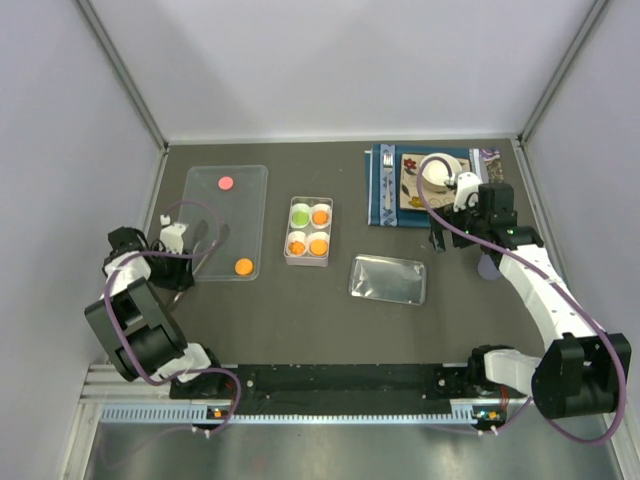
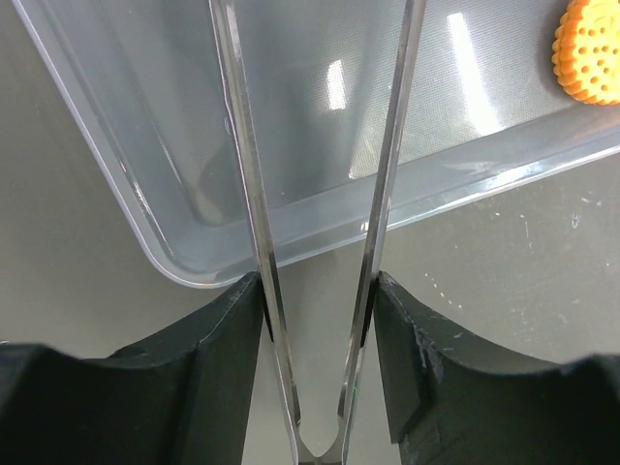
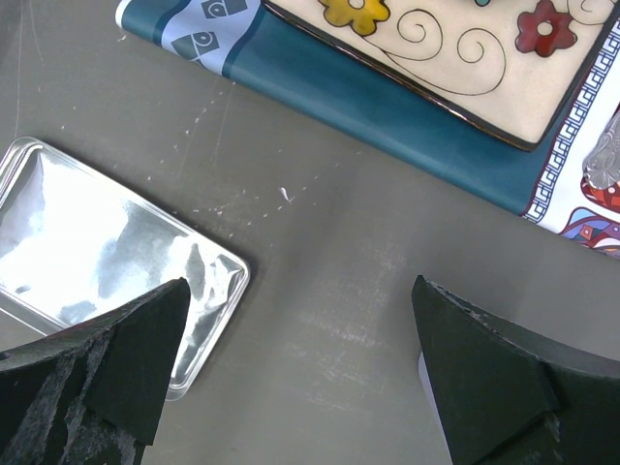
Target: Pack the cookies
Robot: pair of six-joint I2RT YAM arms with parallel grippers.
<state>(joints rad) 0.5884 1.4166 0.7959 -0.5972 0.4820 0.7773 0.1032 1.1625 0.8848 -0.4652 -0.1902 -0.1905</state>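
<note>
A white four-cup box [image 1: 308, 230] holds a green cookie [image 1: 299, 213] and three orange cookies [image 1: 320, 214]. A clear tray [image 1: 212, 205] at the left holds a pink cookie [image 1: 226, 183] and an orange cookie [image 1: 243, 266], which also shows in the left wrist view [image 2: 589, 50]. My left gripper [image 1: 178, 268] holds metal tongs [image 2: 254, 194]; their open arms reach over the tray's near corner [image 2: 174, 262], left of the orange cookie. My right gripper [image 1: 440, 240] is open and empty over bare table [image 3: 300, 378], right of the clear lid [image 1: 389, 279].
A blue mat [image 1: 378, 190] with a patterned plate [image 1: 412, 185], a fork [image 1: 388, 185] and a white cup [image 1: 437, 172] lies at the back right. The lid [image 3: 97, 252] and mat [image 3: 387, 107] show in the right wrist view. A pale purple disc [image 1: 487, 268] lies beside the right arm.
</note>
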